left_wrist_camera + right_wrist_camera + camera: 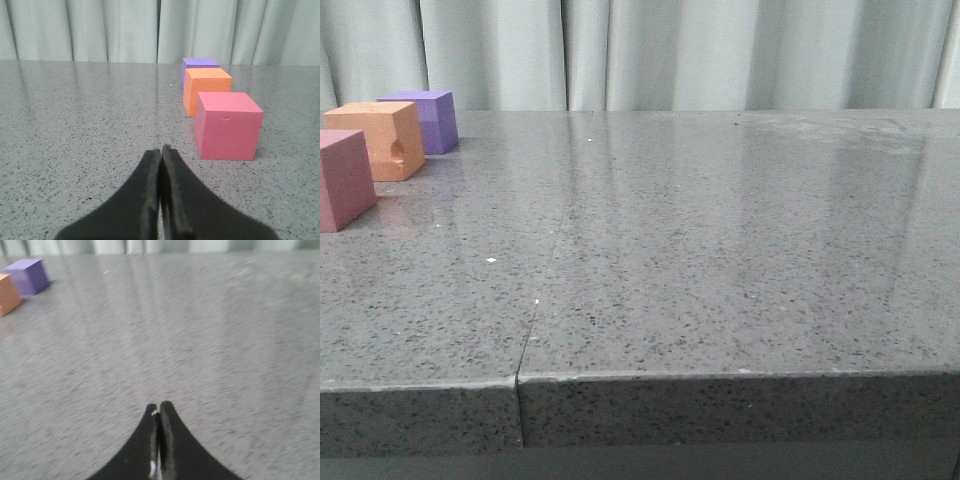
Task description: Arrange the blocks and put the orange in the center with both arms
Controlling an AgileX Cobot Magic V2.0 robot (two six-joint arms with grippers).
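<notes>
Three foam cubes stand in a row at the table's far left: the pink cube (342, 180) nearest, the orange cube (378, 140) with a dent in its side in the middle, the purple cube (423, 120) farthest. In the left wrist view the pink cube (228, 126), orange cube (207, 90) and purple cube (199, 64) line up ahead of my left gripper (161, 149), which is shut and empty, short of the pink cube. My right gripper (159, 406) is shut and empty over bare table; the purple cube (27, 276) and orange cube (8, 294) lie far from it.
The grey speckled table (700, 250) has a seam (545, 280) running front to back, left of centre, and a front edge close to the camera. Pale curtains (720, 50) hang behind the table. Neither arm shows in the front view.
</notes>
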